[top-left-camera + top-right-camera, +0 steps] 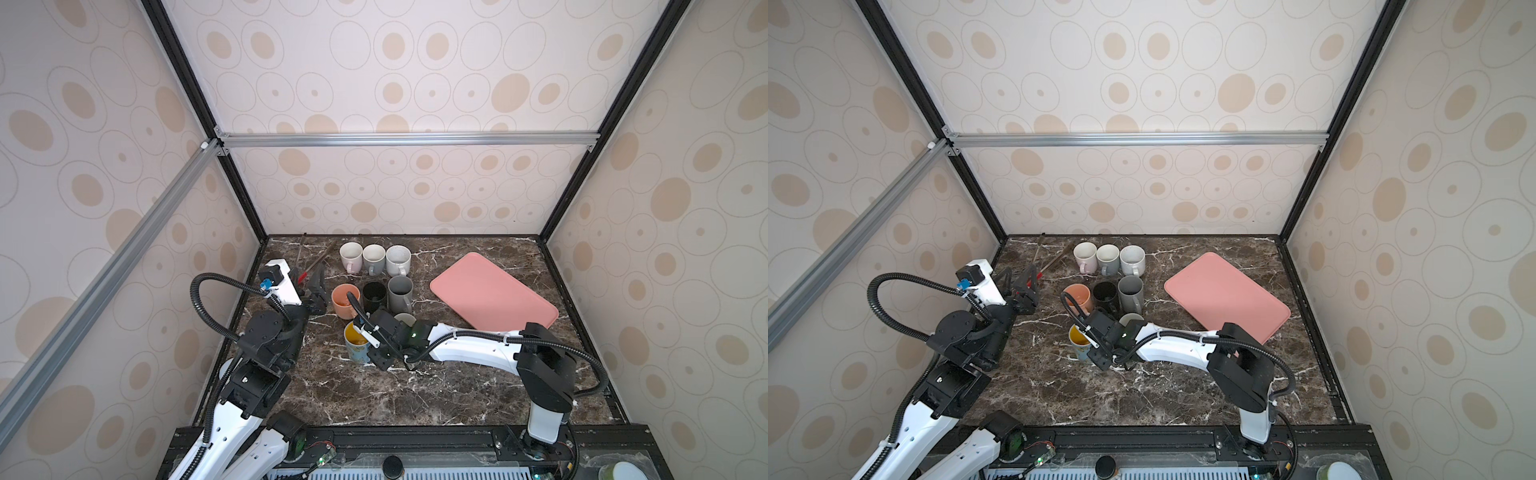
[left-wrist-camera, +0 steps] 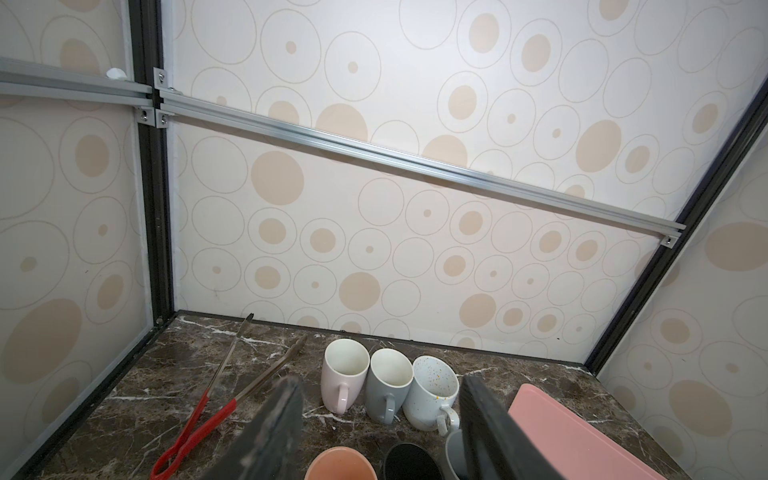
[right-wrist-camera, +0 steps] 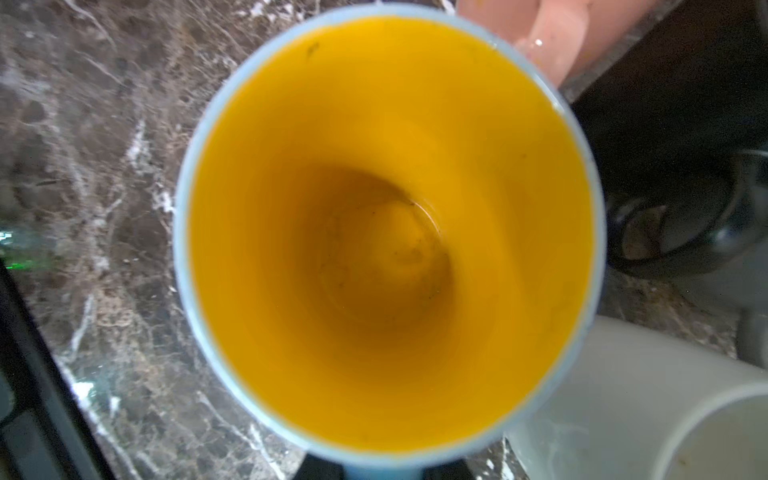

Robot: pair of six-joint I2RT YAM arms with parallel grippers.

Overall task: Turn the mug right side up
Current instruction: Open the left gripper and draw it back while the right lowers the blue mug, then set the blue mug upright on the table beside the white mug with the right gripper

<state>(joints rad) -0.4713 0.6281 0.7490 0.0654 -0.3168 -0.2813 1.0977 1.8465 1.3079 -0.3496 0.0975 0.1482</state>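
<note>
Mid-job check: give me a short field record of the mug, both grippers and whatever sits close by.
blue mug: yellow inside, opening facing up
right gripper: shut on the blue mug
left gripper: open, holding nothing, off to the left near the tongs
close neighbours: white mug right beside it; orange mug, black mug and grey mug just behind
pink tray: further right, apart from the mugs
mug base on table: cannot tell
</note>
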